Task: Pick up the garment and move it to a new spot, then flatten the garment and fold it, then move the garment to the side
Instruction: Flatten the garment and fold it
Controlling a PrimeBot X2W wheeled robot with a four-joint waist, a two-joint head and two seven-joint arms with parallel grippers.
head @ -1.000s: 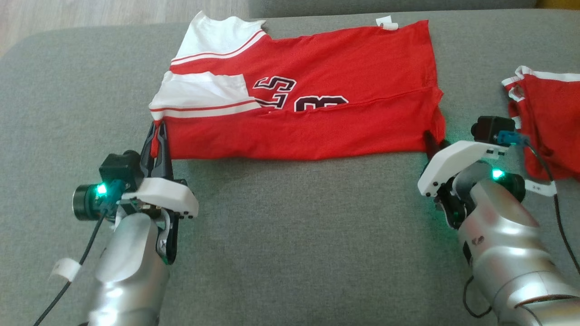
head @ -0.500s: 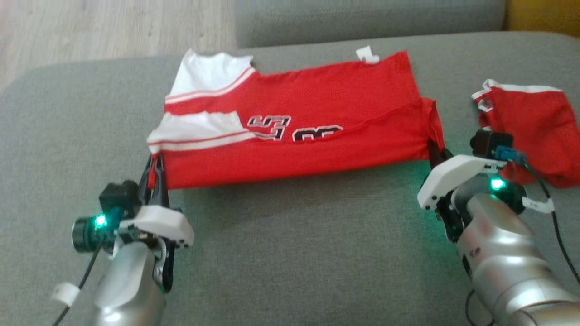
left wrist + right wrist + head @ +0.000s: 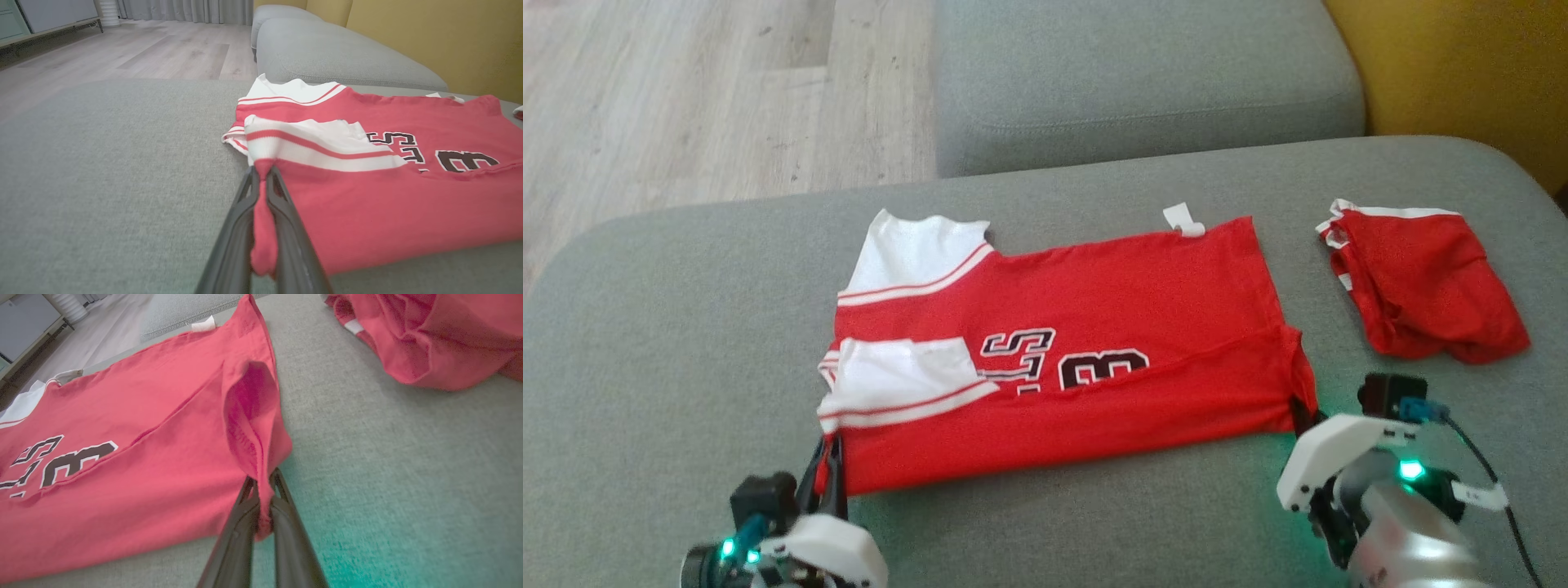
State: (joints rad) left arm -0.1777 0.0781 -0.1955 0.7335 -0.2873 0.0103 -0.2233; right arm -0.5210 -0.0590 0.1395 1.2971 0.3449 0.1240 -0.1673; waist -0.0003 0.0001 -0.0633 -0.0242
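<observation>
The garment is a red jersey with white sleeves and dark numbers, spread on the grey sofa seat with its near part folded over. My left gripper is shut on its near left corner; in the left wrist view a pinch of red cloth sits between the fingers of the left gripper, just below the garment. My right gripper is shut on the near right corner. In the right wrist view the garment rises in a fold from the right gripper.
A second red garment with white trim lies bunched on the seat to the right, also seen as the second garment. A grey back cushion stands behind. Wooden floor lies beyond the seat's rounded left edge. A yellow surface stands at the back right.
My right gripper has shut on the garment's near right corner, raising a small fold. The left grip is unchanged. The head camera has moved, so the scene sits lower in the picture.
</observation>
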